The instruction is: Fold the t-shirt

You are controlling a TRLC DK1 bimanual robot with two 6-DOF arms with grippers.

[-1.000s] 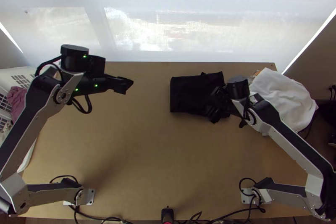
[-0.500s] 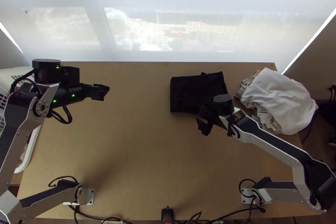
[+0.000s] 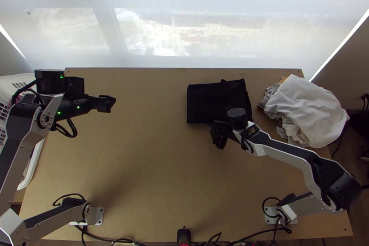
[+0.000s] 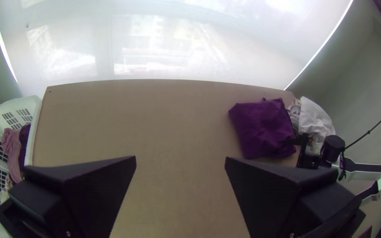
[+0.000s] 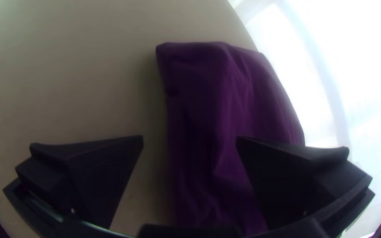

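The t-shirt point(image 3: 214, 102) lies folded into a compact, roughly rectangular bundle on the far part of the table, black in the top view; in the left wrist view the shirt point(image 4: 262, 128) looks purple. My right gripper point(image 3: 217, 135) is at the bundle's near edge. In the right wrist view that gripper point(image 5: 189, 141) stands open, one finger over the shirt point(image 5: 225, 101) and the other beside it over bare table. Well left of the cloth is my left gripper point(image 3: 110, 104), and in its own wrist view the gripper point(image 4: 180, 161) is open with nothing between its fingers.
A pile of white and patterned cloth point(image 3: 306, 107) sits at the table's far right corner. A white basket point(image 4: 34, 132) with pink and dark clothes stands off the left edge. Wooden table surface point(image 3: 152, 163) stretches between the arms.
My right gripper has moved left and toward the near side, uncovering more of the shirt's right part. My left gripper has drawn back to the left. The shirt lies as before.
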